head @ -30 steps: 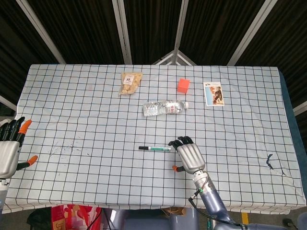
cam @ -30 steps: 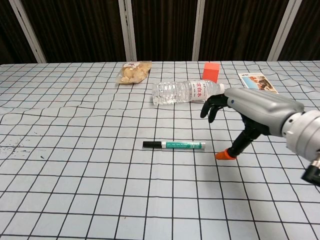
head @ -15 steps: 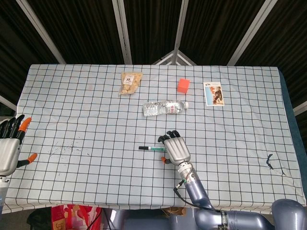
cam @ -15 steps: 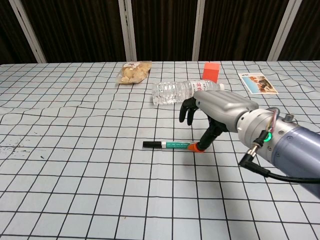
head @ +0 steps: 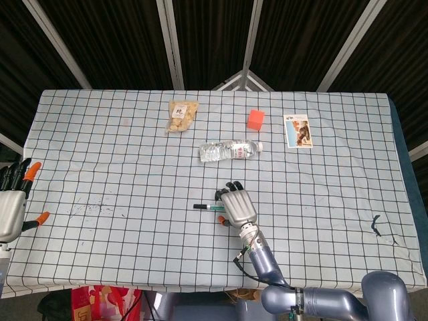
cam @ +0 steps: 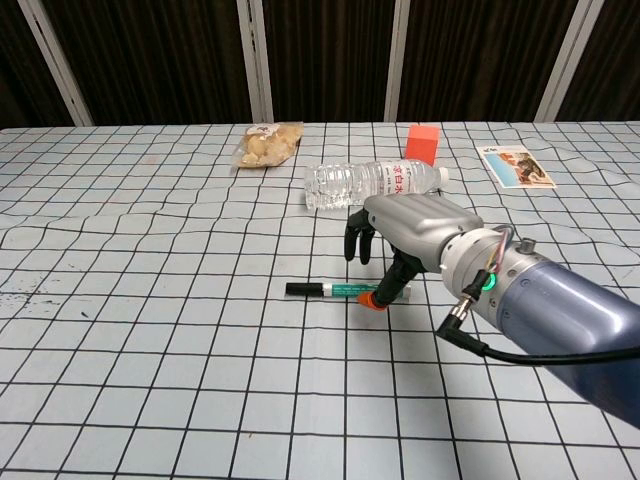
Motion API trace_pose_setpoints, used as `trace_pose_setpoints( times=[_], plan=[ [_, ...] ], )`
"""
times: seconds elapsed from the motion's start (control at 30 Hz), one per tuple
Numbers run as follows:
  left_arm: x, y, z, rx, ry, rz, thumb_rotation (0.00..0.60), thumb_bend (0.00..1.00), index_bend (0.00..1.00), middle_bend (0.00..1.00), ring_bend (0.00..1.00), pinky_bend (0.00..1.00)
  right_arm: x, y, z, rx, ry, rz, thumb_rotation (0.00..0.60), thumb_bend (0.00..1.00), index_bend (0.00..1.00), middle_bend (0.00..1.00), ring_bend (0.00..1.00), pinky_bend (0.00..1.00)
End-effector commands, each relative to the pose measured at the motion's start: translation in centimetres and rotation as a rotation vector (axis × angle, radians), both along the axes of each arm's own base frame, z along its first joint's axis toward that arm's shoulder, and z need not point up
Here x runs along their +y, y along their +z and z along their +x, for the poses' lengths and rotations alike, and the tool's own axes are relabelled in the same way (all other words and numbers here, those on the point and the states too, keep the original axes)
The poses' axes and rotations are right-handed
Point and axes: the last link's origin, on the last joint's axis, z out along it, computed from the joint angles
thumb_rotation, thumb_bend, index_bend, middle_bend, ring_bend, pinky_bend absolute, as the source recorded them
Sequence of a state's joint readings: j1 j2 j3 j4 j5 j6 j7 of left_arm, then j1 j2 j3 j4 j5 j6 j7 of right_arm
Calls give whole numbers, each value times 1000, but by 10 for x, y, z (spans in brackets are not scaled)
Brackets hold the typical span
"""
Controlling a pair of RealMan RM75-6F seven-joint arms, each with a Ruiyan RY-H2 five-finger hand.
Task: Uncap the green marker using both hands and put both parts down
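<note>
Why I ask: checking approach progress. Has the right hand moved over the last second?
Yes. The right hand has moved leftward along the green marker, now covering its right end, judged against the fixed water bottle.

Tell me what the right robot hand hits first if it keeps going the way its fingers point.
Probably the clear plastic water bottle lying ahead of the right robot hand; depth between them is unclear.

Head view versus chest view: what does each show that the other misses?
Only the head view shows the left hand, open at the table's left edge, away from the marker. Only the chest view shows the right hand's orange thumb tip down at the green marker. Both show the right hand over the marker, plus the water bottle, snack bag, orange block and card.
</note>
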State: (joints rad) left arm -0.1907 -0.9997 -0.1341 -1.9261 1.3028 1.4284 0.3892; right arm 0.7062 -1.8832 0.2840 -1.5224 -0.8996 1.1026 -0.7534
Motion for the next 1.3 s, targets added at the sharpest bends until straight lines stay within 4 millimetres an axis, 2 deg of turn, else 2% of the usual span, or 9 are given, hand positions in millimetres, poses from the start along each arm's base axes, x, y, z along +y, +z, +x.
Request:
trace_pose_setpoints(
  times=[0.03,0.6,0.9,1.3],
  plan=[
    [1,-1,1,3,0,-3,600,194,35,0,0,32,-2,-6,0,10,-1,6,600,274,418,415,185,149],
    [0,1,-2,18,20,9,600,199,43,0,0,32,-8,-19,-6,5,5,10,600,291,435,467,222,148],
    [2,1,-2,27,26,11,600,200,45,0,0,32,-10,-23,-9,-6,19,1,600,362,462,497,247,149],
    [1,3,0,27,30,21,600,201,47,0,0,32,-10,-25,-16,0,29,6,600,364,468,501,250,149]
  ],
)
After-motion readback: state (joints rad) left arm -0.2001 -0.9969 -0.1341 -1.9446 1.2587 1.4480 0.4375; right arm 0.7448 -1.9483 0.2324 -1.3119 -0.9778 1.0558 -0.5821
